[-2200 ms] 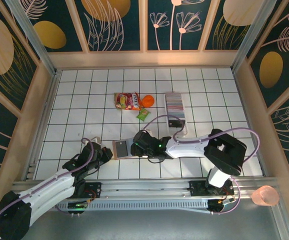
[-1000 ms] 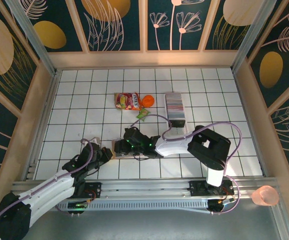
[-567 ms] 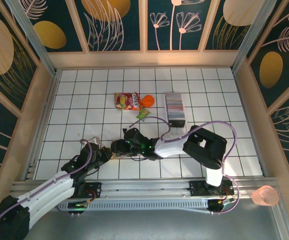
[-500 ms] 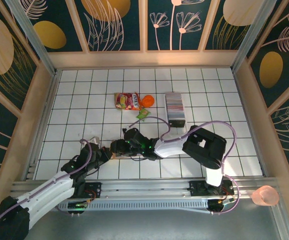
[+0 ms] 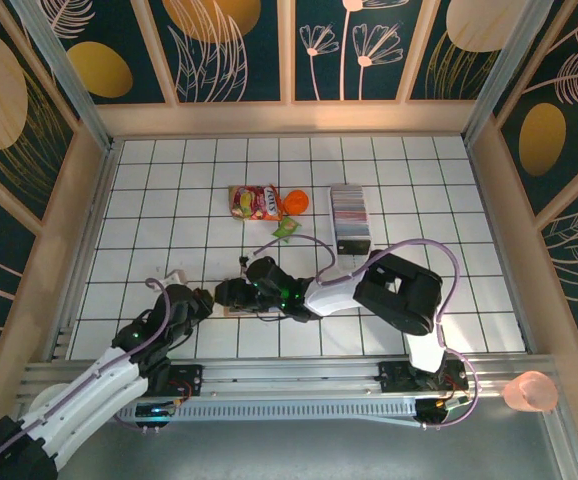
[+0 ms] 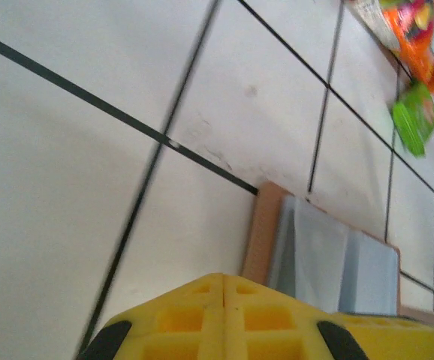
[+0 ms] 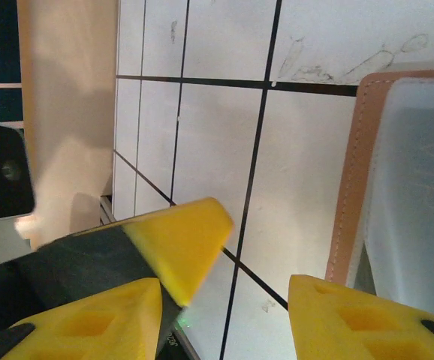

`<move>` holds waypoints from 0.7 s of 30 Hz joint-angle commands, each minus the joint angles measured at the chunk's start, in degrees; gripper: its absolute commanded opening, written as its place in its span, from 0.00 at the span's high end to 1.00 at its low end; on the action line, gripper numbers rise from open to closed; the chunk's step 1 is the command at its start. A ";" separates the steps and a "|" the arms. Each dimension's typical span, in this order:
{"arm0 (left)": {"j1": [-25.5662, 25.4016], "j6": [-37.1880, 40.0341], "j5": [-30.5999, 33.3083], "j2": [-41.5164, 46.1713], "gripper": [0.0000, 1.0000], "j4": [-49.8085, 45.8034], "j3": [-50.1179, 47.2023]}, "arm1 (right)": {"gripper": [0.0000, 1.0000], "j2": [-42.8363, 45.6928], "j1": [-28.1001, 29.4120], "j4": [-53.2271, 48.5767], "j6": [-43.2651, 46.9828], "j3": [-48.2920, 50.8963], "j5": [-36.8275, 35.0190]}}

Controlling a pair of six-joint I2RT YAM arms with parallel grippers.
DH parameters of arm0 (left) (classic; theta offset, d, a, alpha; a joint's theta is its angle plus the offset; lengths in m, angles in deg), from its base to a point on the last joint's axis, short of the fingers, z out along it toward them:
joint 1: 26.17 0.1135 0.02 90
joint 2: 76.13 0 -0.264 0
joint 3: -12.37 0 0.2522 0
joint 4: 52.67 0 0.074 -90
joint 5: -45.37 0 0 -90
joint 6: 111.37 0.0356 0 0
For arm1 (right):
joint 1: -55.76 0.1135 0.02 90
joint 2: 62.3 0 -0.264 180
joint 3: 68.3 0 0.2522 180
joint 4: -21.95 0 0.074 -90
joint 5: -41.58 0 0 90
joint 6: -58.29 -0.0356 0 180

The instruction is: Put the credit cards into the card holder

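Gridded table [image 5: 149, 200], left gripper [image 6: 224, 281] and right gripper [image 7: 224, 296] beside card holder [image 6: 330, 255]

Left gripper [image 6: 224, 279] at bottom edge, yellow fingers [image 6: 179, 322] pressed together, no gap at the seam. Nothing between them. Card holder [image 6: 265, 232] just ahead and slightly right of the tips, lying open and flat; brown border faces the tips, grey pockets [image 6: 330, 259] beyond it. Contact with the tips unclear. Green packet [image 6: 415, 117] far ahead to the right, orange packet [image 6: 411, 30] beyond it. White gridded table [image 6: 89, 187] left of the tips.
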 commanded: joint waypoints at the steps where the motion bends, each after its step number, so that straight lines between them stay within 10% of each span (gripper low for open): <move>1: -0.26 -2.75 8.75 2.97 1.00 -11.43 3.54 | 0.52 -1.75 -0.35 3.68 0.16 -1.75 1.12; 21: -0.28 -5.21 15.92 6.94 0.89 -15.85 15.23 | 0.52 -5.28 -8.05 3.28 6.60 -16.30 9.82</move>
